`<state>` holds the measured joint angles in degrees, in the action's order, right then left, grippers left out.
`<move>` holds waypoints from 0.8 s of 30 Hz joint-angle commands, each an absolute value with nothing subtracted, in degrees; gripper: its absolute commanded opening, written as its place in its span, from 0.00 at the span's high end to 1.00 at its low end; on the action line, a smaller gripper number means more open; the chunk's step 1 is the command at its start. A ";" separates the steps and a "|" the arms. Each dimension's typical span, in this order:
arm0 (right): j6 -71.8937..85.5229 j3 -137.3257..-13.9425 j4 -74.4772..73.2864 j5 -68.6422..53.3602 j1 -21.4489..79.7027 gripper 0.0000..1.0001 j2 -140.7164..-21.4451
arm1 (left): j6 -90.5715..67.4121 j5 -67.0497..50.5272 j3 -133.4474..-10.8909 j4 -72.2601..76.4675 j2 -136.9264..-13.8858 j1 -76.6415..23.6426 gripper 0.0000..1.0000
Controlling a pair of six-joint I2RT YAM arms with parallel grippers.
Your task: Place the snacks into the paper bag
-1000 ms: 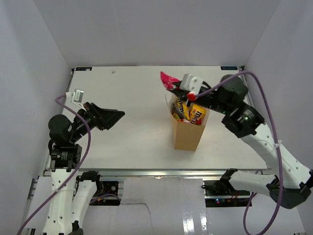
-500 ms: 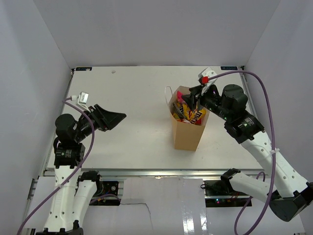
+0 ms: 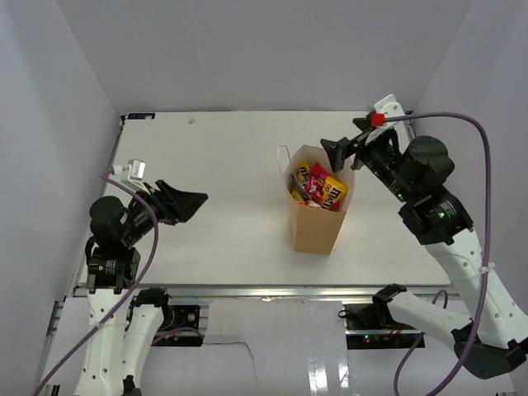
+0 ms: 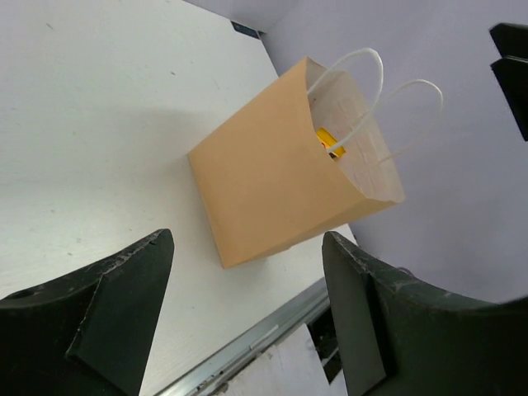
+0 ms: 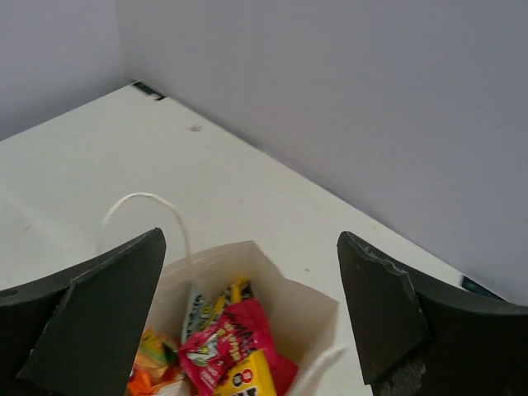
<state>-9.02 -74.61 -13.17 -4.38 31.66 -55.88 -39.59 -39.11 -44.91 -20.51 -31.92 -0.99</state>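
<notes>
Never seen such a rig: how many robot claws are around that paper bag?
2. The left gripper hangs open over the table, left of the paper bag and apart from it; the right gripper hangs open by the bag's far right rim. None seems hidden.

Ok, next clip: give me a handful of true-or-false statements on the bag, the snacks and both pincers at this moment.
1. The paper bag stands upright on the table. True.
2. The right pincer grips a pink-red packet. False: it is open and empty, by the bag's rim.
3. The snacks show in the bag's open mouth. True.
4. The left pincer is shut on a bag handle. False: it is open, well apart from the bag.
</notes>
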 commanded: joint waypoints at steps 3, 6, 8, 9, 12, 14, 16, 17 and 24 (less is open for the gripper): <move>-12.56 -73.76 -14.23 18.68 29.97 0.10 -51.16 | -29.89 -26.21 -50.88 -28.47 -28.83 -1.14 0.12; -12.74 -70.68 -16.95 25.90 29.53 0.10 -48.44 | -27.87 -21.19 -51.24 -30.32 -27.43 -1.14 0.02; -12.74 -69.09 -18.27 30.21 29.27 0.10 -47.55 | -27.51 -19.00 -51.24 -30.67 -27.07 -1.14 0.02; -12.66 -68.21 -18.98 31.71 29.18 0.10 -47.03 | -27.25 -18.72 -51.15 -30.76 -27.07 -1.14 0.02; -12.92 -64.52 -21.27 36.81 29.18 0.10 -45.53 | -27.25 -18.89 -50.28 -30.85 -27.51 -1.14 0.02; -13.27 -61.97 -22.23 38.84 29.09 0.10 -43.78 | -27.86 -19.16 -49.75 -30.76 -28.21 -1.14 0.02; -13.18 -60.91 -23.11 39.02 29.18 0.10 -42.29 | -28.30 -19.60 -49.57 -30.59 -28.91 -1.14 0.02; -13.10 -60.30 -24.33 38.68 29.18 0.10 -41.84 | -28.39 -19.60 -49.40 -30.41 -29.09 -1.14 0.02; -11.43 -59.24 -27.51 35.95 29.09 0.10 -39.29 | -28.83 -20.30 -49.57 -29.44 -30.41 -1.14 0.02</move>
